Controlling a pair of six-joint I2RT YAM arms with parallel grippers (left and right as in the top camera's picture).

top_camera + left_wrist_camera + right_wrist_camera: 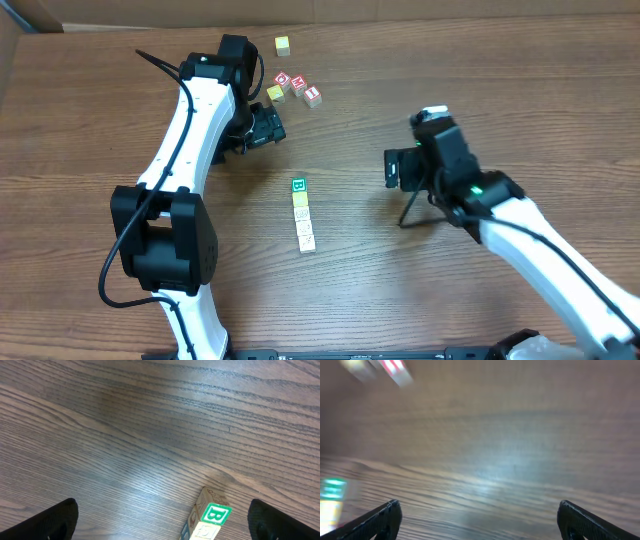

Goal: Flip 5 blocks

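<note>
Blocks (302, 214) sit in a short row mid-table (480, 80), touching end to end: green B block (298, 186) at the far end, a yellow one next, then 3 cream ones nearer the robot. Left gripper (265, 125) hovers beyond & left of the B block, jaws spread wide, nothing btwn them. Right gripper (398, 168) hangs to the right of the B block, likewise spread, empty; its wrist cam is blurred. Red cubes (298, 86) & 2 yellow cubes (275, 93) lie well beyond the B block.
</note>
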